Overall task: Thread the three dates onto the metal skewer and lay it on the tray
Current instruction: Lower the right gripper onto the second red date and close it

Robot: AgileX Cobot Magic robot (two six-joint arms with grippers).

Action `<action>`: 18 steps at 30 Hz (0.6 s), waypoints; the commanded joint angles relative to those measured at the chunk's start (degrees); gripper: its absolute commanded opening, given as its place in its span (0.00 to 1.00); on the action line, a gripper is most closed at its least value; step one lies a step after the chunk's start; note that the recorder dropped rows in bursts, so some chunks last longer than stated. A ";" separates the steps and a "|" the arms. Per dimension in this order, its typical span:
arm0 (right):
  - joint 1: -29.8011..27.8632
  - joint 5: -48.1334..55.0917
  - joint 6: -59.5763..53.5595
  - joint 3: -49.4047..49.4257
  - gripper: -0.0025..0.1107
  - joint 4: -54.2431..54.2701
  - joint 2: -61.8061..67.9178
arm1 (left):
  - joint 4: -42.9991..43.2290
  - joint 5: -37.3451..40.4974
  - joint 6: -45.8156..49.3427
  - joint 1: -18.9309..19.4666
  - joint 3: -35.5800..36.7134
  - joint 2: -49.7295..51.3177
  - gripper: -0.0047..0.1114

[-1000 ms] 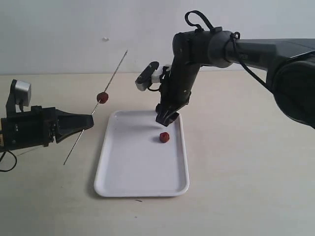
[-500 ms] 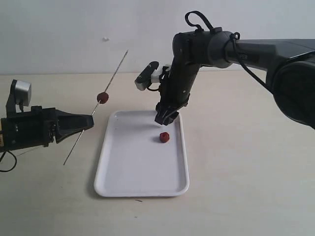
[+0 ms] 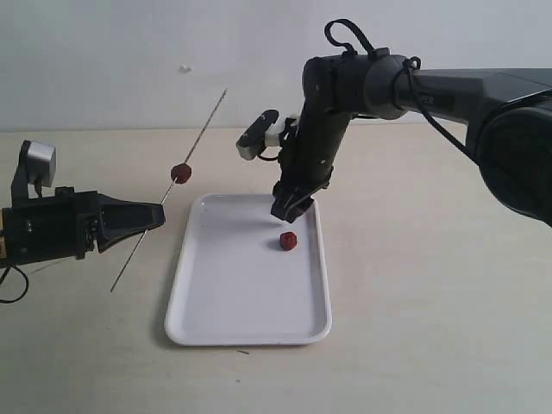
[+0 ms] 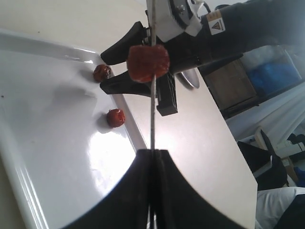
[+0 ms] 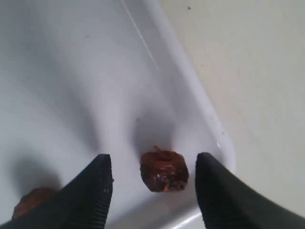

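My left gripper [image 3: 158, 215] is shut on the thin metal skewer [image 3: 197, 138], which slants up and away over the table. One reddish-brown date [image 3: 179, 172] is threaded on it above the jaws, seen close up as the date [image 4: 148, 63] on the skewer [image 4: 152, 119]. The white tray [image 3: 233, 293] holds two more dates. One date [image 3: 288, 241] lies near its right rim. The other date [image 5: 164, 170] lies in the far corner between the fingers of my open right gripper [image 5: 153, 164], untouched. In the exterior view that gripper [image 3: 289, 210] hides this date.
The tray lies on a beige table [image 3: 414, 302] with a pale wall behind. My right arm [image 3: 345, 86] reaches in from the right, over the tray's far end. A tiny crumb [image 3: 242, 351] lies in front of the tray.
My right gripper has edged slightly over the tray's far corner. The left gripper and skewer have barely shifted.
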 commanded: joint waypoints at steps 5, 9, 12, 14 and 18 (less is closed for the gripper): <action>0.10 0.18 0.43 0.36 0.47 2.65 -0.16 | 0.14 -0.99 0.35 0.11 0.14 -0.41 0.04; 0.10 0.31 0.59 0.40 0.47 2.16 -0.16 | 0.14 -0.99 0.35 0.11 0.14 -0.41 0.04; 0.10 0.31 0.59 0.40 0.47 2.03 0.06 | 0.12 -0.99 0.25 0.11 0.14 -0.41 0.04; 0.10 0.19 0.59 0.40 0.47 1.10 0.35 | 0.12 -0.99 0.25 0.11 0.14 -0.41 0.04; 0.10 0.34 0.59 0.40 0.47 -0.37 1.56 | 0.12 -0.99 0.25 0.11 0.14 -0.41 0.04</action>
